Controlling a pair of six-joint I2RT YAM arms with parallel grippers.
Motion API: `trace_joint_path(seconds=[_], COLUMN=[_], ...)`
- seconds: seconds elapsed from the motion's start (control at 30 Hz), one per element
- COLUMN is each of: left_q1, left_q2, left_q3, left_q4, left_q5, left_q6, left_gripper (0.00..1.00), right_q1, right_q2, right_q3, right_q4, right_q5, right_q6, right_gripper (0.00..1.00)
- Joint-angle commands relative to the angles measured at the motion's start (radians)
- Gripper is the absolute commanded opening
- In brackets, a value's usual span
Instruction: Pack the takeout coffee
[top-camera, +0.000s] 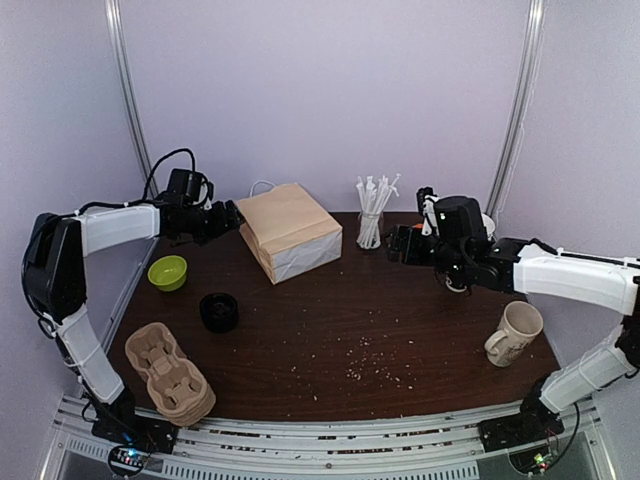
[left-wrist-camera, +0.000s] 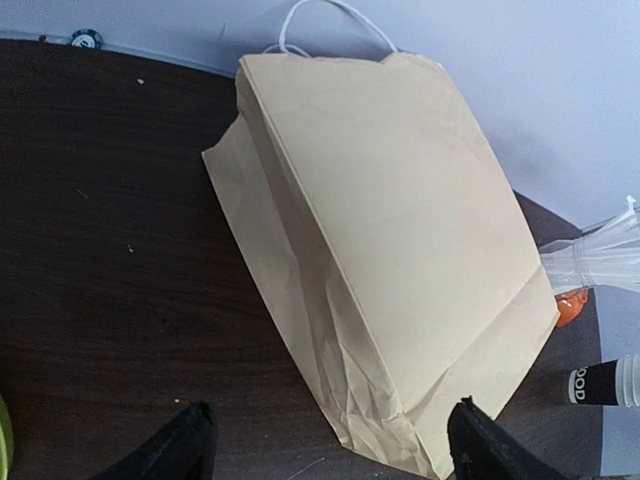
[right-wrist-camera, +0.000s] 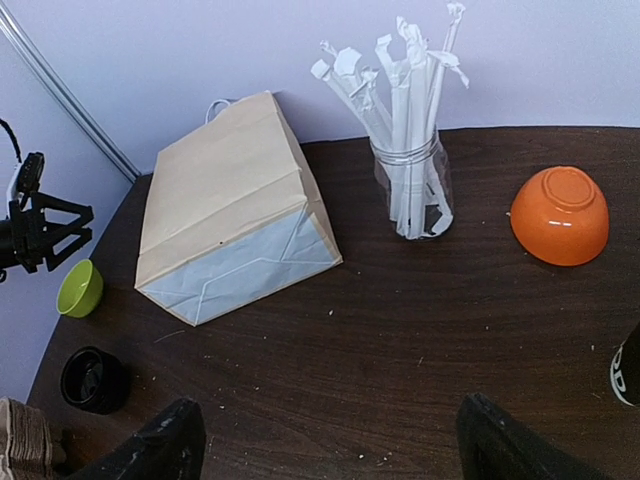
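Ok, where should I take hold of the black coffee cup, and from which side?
Take the black coffee cup around its side wall, below the lid: it looks upright and lidded, so the top offers no hold. Bring the right gripper, open, from the left side; the cream mug sits on its near right.

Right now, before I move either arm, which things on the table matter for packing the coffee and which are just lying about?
For the job: black lidded coffee cup; paper bag lying on its side; likely the stacked pulp cup carriers.
Lying about: green bowl; jar of wrapped straws; cream mug; orange bowl.
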Motion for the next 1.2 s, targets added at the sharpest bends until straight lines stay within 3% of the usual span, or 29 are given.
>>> trace_joint_path(seconds=[0.0, 0.27, 0.53, 0.8, 1.0, 1.17], left_q1=[0.022, 0.036, 0.037, 0.037, 0.038, 0.037], left_q2=[0.092, 0.137, 0.118, 0.000, -0.121, -0.178], left_q3=[0.119, 0.178, 0.184, 0.093, 0.002, -0.056], left_q4=[0.012, -0.006, -0.047, -0.098, -0.132, -0.129], left_q5=[0.057, 0.100, 0.052, 0.013, -0.044, -0.097], left_q6=[-0.042, 0.001, 0.078, 0.153, 0.225, 0.269], left_gripper=[0.80, 0.78, 0.78, 0.79, 0.81, 0.81], right_q1=[0.019, 0.029, 0.027, 0.035, -0.025, -0.088], right_q2=[0.072, 0.146, 0.353, 0.458, 0.415, 0.309], right_q3=[0.064, 0.123, 0.339, 0.456, 0.483, 0.572], right_q4=[0.005, 0.007, -0.006, -0.047, -0.200, -0.427], right_q5=[-0.039, -0.013, -0.089, -0.138, -0.014, 0.069], right_q6=[0.035, 0.051, 0.095, 0.093, 0.047, -0.068], right_gripper=[0.88, 0.86, 0.83, 0.79, 0.77, 0.74])
